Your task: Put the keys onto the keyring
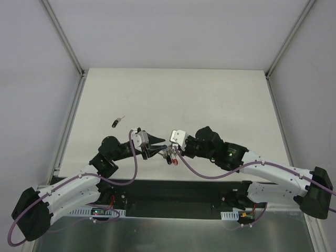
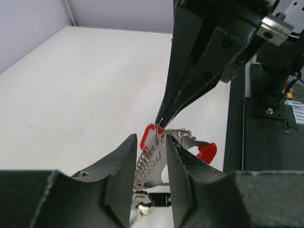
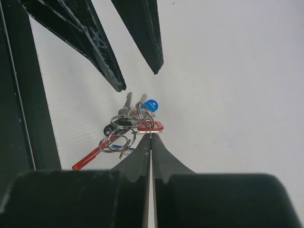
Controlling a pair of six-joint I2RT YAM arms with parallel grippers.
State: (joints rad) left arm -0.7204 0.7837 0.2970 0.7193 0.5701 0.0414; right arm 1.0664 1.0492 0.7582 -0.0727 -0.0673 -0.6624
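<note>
Left tool (image 3: 138, 80) parted, right tool (image 3: 151, 137) pinched shut, tips close together

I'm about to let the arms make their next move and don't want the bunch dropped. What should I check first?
1. Right gripper grip: shut on the keyring at its tips. Ok.
2. Left gripper open: fingers apart, with the chain hanging beyond their tips. Ok.
3. Blue key threaded on a ring: it hangs in the bunch, but the threading is unclear. Cannot tell.
4. Red clip out of the left jaws: it lies beside them, not between. Ok.
5. All keys collected: a black-headed key lies alone on the table. Not ok.
</note>
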